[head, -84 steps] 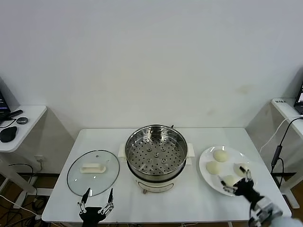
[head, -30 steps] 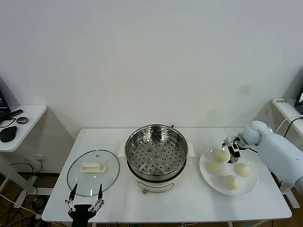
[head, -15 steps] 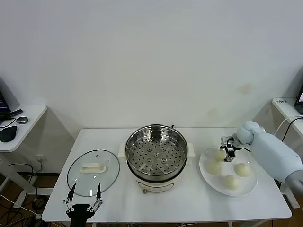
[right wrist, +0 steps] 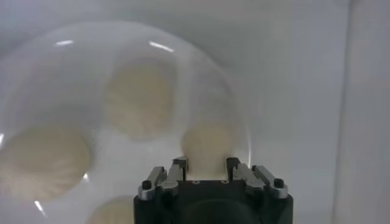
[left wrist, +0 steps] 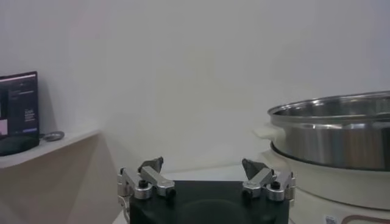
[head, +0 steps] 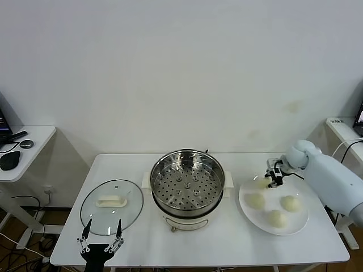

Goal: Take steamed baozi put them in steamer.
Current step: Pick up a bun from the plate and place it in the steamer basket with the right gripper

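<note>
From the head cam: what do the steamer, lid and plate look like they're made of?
Steamer: polished stainless steel by its mirror-like wall and perforated tray; its white base looks like plastic.
Lid: clear glass, since the table shows through; its white handle is likely plastic.
Plate: glossy white, ceramic or melamine; can't tell which.

Your head view looks down from well above the round shiny stainless-steel steamer [head: 188, 187], taking in the whole white table [head: 238, 241]. Your left wrist view sits low, side-on near the steamer [left wrist: 341, 143]. Your right wrist view looks down, close over the flat white plate [right wrist: 73, 42], shared with the head view [head: 295, 224].
</note>
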